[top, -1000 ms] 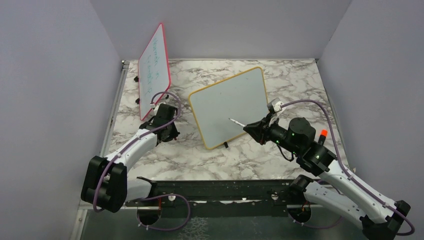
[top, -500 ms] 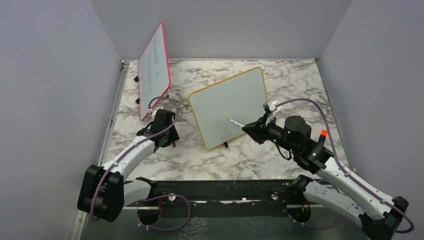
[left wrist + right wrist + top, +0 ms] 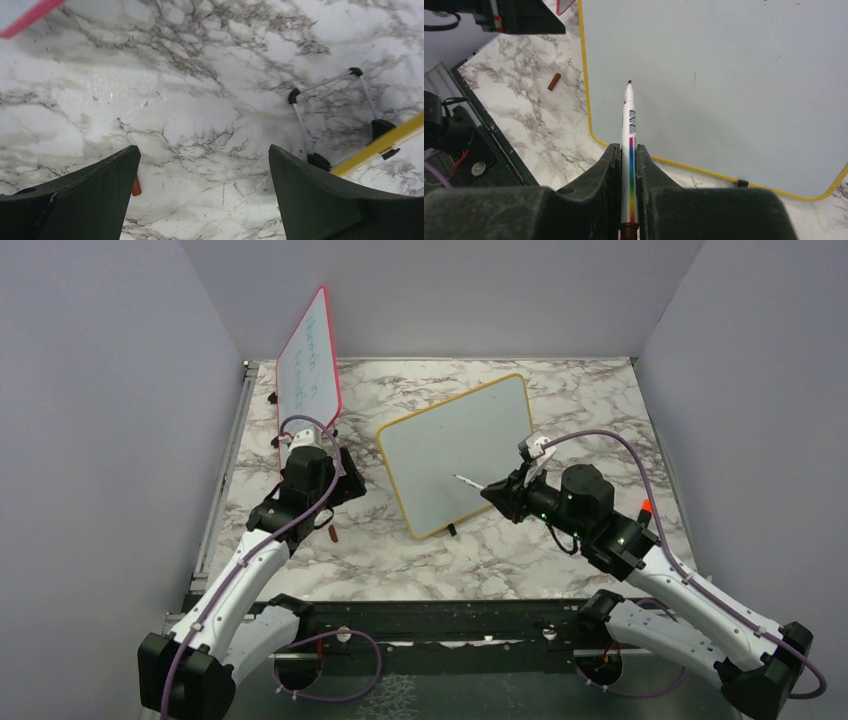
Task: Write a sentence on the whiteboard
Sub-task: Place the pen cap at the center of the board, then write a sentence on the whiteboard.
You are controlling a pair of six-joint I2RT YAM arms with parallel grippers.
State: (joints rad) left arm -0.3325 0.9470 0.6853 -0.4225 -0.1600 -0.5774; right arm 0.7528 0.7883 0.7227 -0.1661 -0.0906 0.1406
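The yellow-framed whiteboard [image 3: 460, 445] leans on its stand mid-table, its face [image 3: 724, 75] blank; no sentence shows on it. My right gripper [image 3: 497, 494] [image 3: 626, 147] is shut on a white marker [image 3: 629, 120] with a rainbow stripe. The marker's dark tip [image 3: 458, 478] points at the board's lower left part, close to the surface; I cannot tell if it touches. My left gripper [image 3: 338, 488] [image 3: 204, 152] hangs open above bare marble, left of the board. A small red-brown cap [image 3: 332, 533] [image 3: 136, 186] lies on the table beside the left finger.
A red-framed board [image 3: 308, 380] with faint green writing stands at the back left, close behind the left arm. The whiteboard's wire stand and black feet [image 3: 325, 120] sit right of the left gripper. Grey walls close in the table on three sides.
The left gripper has opened wide and pulled up and back toward the red-framed board, leaving the cap on the table. The right gripper with the marker edged slightly left.
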